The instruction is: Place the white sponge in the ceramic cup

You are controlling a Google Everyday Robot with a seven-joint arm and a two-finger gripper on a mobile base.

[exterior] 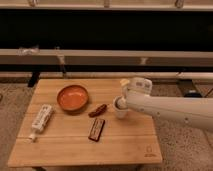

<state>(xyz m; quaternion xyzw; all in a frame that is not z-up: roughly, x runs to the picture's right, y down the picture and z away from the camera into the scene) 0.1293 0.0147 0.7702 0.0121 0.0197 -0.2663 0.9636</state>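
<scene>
Jaws first, and honestly, whether they are parted or pinched cannot be told from this angle: the gripper sits right over the small white round ceramic cup, at its mouth, blocking the view. The long white arm reaches in from the right across the light wooden table.

Now, the small flat off-white sponge: it does not show anywhere on the tabletop. It may be tucked at the cup's mouth under the gripper, but that is hidden.

As a judgement, a sponge like that should be light, soft and squashy, no slip risk; best pinched across its short sides so it drops in end-first. The cup is the fragile, tippable one, so pressing down hard could knock it over.

Elsewhere: a wide orange-brown bowl to the left, a small reddish oblong item beside it, a dark rectangular bar below, and a long white printed tube near the left edge.
</scene>
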